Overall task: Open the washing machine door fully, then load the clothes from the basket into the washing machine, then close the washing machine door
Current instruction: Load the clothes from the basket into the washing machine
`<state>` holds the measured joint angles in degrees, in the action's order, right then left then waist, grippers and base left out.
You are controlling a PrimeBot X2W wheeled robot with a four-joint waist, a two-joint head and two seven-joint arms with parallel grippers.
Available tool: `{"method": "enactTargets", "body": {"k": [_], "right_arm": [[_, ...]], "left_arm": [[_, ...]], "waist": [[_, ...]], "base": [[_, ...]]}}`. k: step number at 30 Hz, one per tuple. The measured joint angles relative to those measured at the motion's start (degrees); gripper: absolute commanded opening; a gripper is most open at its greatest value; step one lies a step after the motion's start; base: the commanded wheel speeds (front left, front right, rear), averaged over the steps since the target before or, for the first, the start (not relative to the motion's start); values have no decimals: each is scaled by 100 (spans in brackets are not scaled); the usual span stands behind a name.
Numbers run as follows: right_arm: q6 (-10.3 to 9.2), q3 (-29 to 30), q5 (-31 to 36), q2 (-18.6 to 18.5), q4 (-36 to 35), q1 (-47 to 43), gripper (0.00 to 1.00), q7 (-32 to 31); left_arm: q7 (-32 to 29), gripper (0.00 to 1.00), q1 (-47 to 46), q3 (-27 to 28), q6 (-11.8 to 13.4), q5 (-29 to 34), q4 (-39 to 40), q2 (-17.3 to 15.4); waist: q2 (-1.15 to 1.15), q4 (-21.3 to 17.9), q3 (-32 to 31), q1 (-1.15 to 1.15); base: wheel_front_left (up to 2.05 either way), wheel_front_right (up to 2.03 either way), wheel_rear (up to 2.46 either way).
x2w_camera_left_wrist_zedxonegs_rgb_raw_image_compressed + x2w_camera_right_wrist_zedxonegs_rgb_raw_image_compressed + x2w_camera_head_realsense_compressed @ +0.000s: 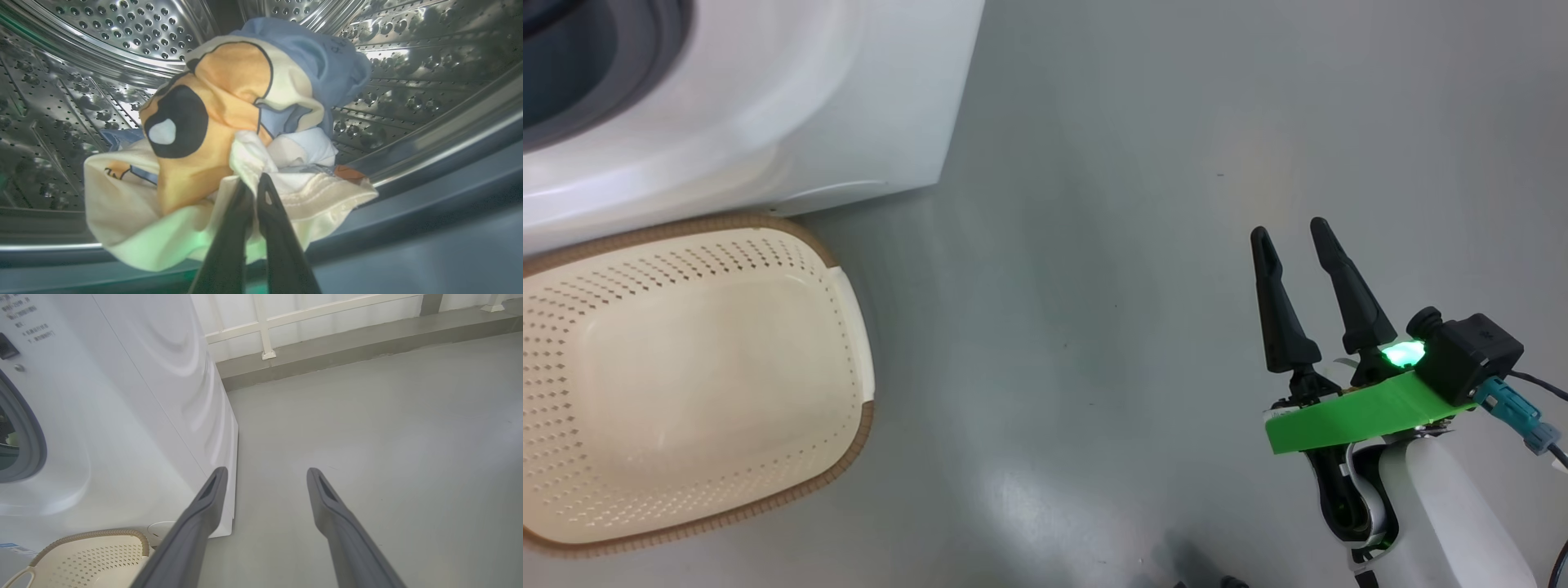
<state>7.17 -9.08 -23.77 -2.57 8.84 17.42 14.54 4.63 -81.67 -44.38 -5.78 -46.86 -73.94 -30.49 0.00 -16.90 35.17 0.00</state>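
The left hand (pixel 255 179) is clamped on the clothes (pixel 229 122), which bunch just beyond its fingertips inside the washing machine (pixel 122 41), placed to drop there. The right hand (pixel 1290 233) hangs with fingers apart, the bare basket (pixel 849 457) off to its left.

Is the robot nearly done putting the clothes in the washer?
Nearly. Done: the basket is empty. In hand: the left gripper is shut on the bear-print clothes inside the steel drum. Left: let go, pull the arm out and close the door. The right gripper hangs open above the floor, holding nothing.
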Motion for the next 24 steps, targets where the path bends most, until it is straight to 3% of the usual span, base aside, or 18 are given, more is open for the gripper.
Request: {"method": "enactTargets", "body": {"k": [16,24], "right_arm": [[0,69,7,0,34,-47,100,0],[0,185,22,-76,49,-77,100,0]], "left_arm": [[731,100,575,132,-82,-355,-23,353],[981,100,884,531,-123,-573,253,493]], "waist": [[0,205,-385,0],[0,411,-610,0]], "base": [[0,0,0],[0,0,0]]}}
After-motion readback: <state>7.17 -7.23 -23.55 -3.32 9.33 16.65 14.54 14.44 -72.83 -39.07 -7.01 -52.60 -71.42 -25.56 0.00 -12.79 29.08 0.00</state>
